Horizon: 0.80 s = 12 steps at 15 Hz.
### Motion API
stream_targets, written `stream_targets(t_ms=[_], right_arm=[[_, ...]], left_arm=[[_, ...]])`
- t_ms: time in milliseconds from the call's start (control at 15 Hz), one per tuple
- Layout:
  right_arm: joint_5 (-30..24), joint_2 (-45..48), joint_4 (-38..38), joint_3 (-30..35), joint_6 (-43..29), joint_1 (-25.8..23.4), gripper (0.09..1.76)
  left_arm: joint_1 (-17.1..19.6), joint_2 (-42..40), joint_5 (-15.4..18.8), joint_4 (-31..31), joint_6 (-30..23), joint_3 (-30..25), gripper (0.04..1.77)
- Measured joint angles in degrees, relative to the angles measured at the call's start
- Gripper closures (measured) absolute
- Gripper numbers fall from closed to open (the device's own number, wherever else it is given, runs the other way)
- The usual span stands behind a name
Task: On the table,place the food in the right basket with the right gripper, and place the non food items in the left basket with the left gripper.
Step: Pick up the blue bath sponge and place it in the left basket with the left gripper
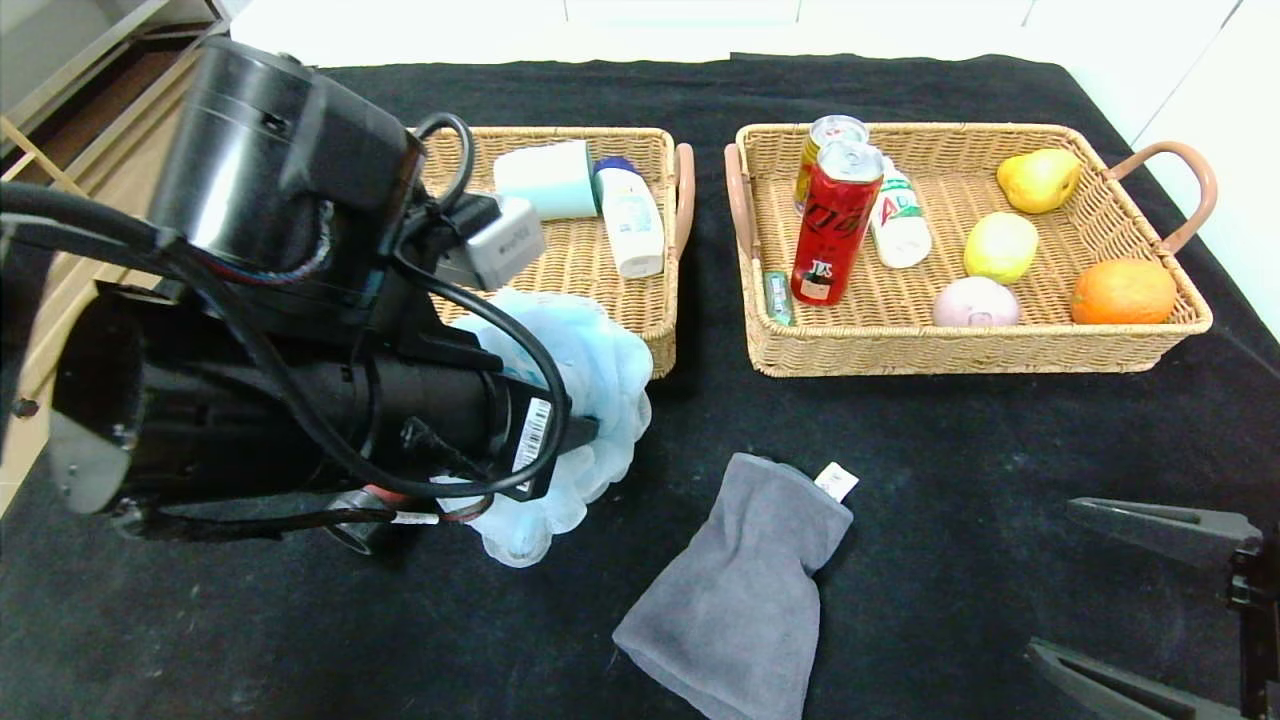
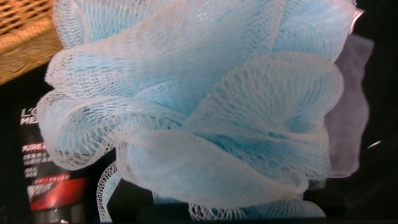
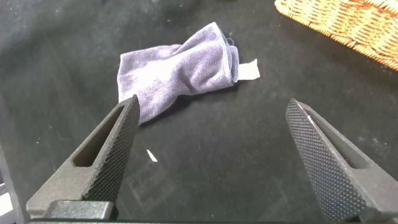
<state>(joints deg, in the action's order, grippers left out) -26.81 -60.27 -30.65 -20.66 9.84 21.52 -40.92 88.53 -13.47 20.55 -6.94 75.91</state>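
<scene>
The right gripper (image 1: 1150, 600) hangs low over the near right of the black worktop (image 1: 950, 480), its jaws spread wide with nothing between them; ahead of them and off toward the left arm lies a grey cloth (image 1: 735, 585), crumpled flat, its long axis running from the near edge away toward the baskets, with the white tag at its far end. The left gripper (image 1: 560, 440) is hidden behind its own arm and a pale blue mesh bath sponge (image 1: 580, 400); the sponge bulges out all around where the jaws must be, so they appear to be gripping it, though the fingers themselves cannot be seen. The sponge is a round puff with no clear long axis. In the left wrist view a dark tube with red and white print (image 2: 53, 168) shows behind the sponge. Just beyond the sponge stands the left basket (image 1: 650, 330), holding a pale blue roll (image 1: 545, 180) and a white bottle (image 1: 630, 215), lying with its cap toward the far side. The right basket (image 1: 900, 350) holds a red can (image 1: 835, 225), a second can (image 1: 820, 150), a small white bottle (image 1: 897, 220), a green stick (image 1: 777, 297), a pear (image 1: 1040, 178), a yellow-green fruit (image 1: 1000, 247), a pink round item (image 1: 975, 302) and an orange (image 1: 1122, 291).
</scene>
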Motion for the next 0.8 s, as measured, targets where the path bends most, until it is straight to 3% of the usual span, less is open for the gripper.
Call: stream_targets(t_ms=[267,800], right_arm=[[-0.04,-0.06,-0.16,0.18,0.0,0.0,0.14],[-0.17,-0.01,-0.09,0.22,0.0,0.0,0.14]], left_arm=[[5.89,-2.91,0.9,-0.11,-0.94,2.65,1.01],[19.98,4.33,2.51,-0.16,-0.52,17.8,1.02]])
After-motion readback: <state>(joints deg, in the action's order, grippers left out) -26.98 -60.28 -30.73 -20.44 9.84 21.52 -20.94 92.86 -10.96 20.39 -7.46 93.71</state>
